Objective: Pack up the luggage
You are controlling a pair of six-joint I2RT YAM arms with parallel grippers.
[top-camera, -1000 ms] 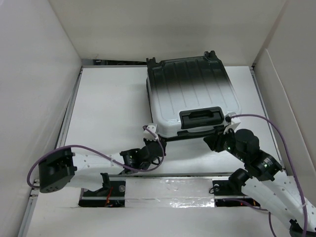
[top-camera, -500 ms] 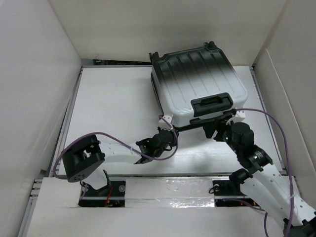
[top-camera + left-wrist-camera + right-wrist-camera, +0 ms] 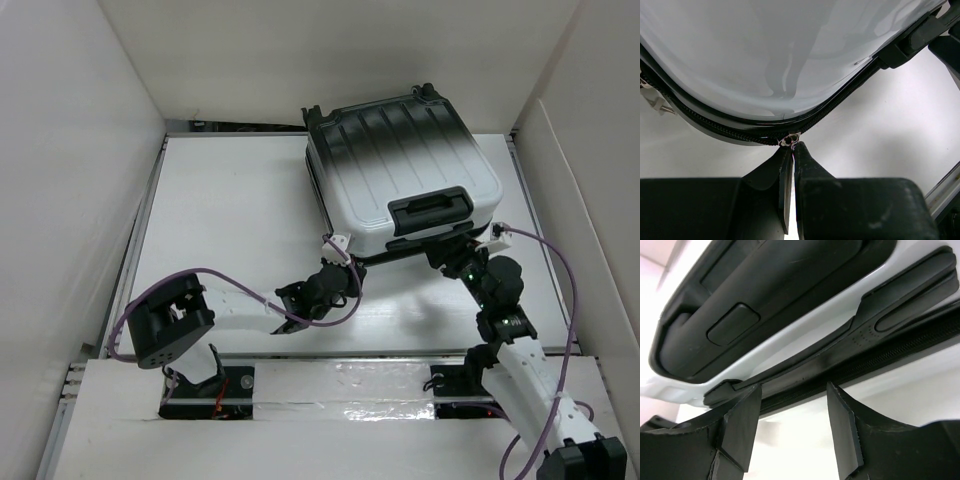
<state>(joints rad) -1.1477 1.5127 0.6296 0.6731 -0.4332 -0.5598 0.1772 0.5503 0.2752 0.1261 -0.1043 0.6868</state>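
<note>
The luggage [image 3: 400, 170] lies closed on the table at the back right, its ribbed shell fading from black to silver-white, with a black handle [image 3: 430, 212] on its near side. My left gripper [image 3: 337, 262] is at the near left corner, shut on the metal zipper pull [image 3: 790, 139] of the black zipper [image 3: 715, 131]. My right gripper [image 3: 462, 252] is open and empty, its fingers [image 3: 742, 427] just below the case's near edge and handle [image 3: 765, 300].
White walls enclose the table [image 3: 220, 220] on the left, back and right. A metal rail [image 3: 340, 375] runs along the near edge by the arm bases. A purple cable [image 3: 555, 270] loops beside the right arm.
The luggage has slid right and turned slightly since a second ago. My left gripper followed with the zipper pull. My right arm reached further back and its gripper moved in under the near edge.
</note>
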